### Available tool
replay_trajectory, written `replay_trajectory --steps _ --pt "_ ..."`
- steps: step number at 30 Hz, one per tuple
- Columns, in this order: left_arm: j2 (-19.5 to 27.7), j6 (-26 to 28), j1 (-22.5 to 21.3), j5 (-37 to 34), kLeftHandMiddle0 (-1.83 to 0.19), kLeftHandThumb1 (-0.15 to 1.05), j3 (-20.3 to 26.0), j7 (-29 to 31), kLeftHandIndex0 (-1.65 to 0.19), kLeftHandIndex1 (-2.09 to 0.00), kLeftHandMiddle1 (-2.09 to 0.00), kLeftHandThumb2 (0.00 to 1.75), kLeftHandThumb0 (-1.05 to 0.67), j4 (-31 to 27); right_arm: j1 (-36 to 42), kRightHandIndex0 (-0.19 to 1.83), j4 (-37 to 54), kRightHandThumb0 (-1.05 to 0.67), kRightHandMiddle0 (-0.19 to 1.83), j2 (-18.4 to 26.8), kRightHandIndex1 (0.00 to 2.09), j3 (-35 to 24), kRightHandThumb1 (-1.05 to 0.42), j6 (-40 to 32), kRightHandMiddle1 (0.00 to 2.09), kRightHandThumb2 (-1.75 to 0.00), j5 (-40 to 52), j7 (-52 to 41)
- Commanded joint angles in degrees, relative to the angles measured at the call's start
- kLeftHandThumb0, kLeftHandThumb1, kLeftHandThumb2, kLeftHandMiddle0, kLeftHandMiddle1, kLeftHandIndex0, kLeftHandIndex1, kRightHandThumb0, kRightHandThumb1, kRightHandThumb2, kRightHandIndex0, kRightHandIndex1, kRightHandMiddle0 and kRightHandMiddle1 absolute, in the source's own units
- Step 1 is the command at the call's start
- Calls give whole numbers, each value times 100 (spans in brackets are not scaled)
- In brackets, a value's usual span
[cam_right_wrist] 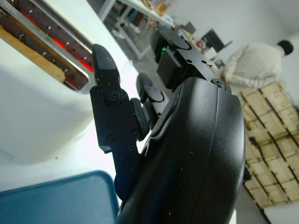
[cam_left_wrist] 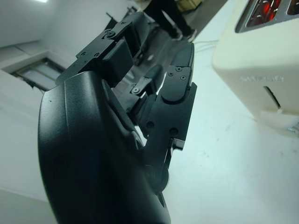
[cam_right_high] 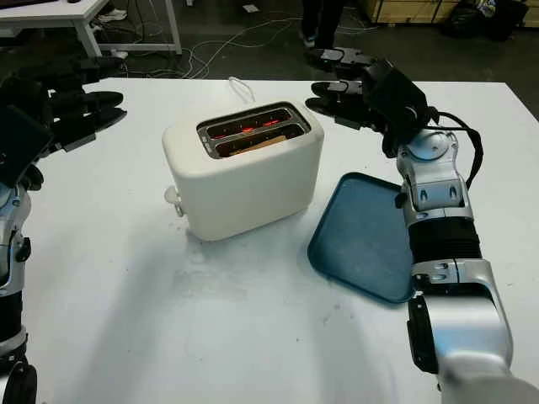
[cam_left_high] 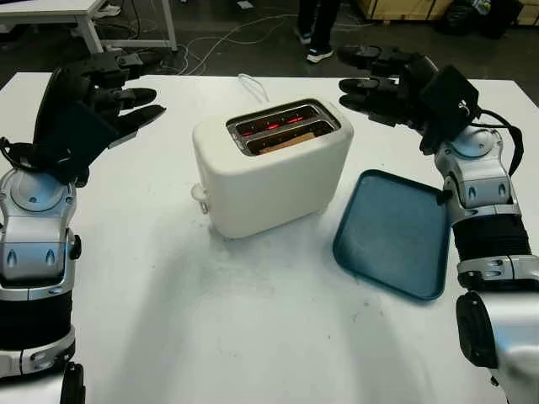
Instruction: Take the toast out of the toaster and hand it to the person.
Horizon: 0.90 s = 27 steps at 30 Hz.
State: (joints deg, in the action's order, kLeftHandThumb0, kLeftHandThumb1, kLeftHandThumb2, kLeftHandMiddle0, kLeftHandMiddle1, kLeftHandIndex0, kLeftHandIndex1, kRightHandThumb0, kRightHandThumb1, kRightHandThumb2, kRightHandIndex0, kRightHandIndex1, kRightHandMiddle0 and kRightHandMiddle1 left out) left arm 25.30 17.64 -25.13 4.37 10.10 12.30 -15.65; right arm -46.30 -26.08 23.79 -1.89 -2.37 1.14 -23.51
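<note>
Two open hands, left hand and right hand, flank our toaster, holding nothing. Toast sits low in the near slot, so we judge the right hand best placed.

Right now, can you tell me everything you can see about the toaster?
The toaster is cream-white with rounded corners and looks like smooth plastic. It has two long slots on top with metal edges; red glows inside them, and a slice of toast sits low in the nearer slot. A small lever knob sticks out at its left end. It stands upright and turned a little on the white table, beside the blue tray. Neither hand touches it.
</note>
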Motion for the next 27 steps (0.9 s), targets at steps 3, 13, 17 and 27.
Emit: replay_trajectory --steps 3,13,17,27 --pt "52 -87 -10 63 -83 86 -89 -10 -77 -5 -17 1 -23 52 198 61 216 -45 62 -48 22 -13 -91 -238 6 -1 11 71" --pt "1 -125 -16 97 -83 87 -215 -51 -78 -6 -22 1 -25 117 370 57 554 -38 61 58 24 14 -92 -420 4 -4 -36 7" --pt "-26 -147 0 83 -81 88 -229 -78 -77 -5 -24 1 -25 97 350 55 634 -41 60 58 24 -44 -92 -592 3 -2 65 -46" --pt "-112 -299 69 84 -75 89 -290 -118 -77 -6 -34 1 -27 -34 393 53 708 -39 60 115 26 -50 -92 -577 2 -3 -1 -33"
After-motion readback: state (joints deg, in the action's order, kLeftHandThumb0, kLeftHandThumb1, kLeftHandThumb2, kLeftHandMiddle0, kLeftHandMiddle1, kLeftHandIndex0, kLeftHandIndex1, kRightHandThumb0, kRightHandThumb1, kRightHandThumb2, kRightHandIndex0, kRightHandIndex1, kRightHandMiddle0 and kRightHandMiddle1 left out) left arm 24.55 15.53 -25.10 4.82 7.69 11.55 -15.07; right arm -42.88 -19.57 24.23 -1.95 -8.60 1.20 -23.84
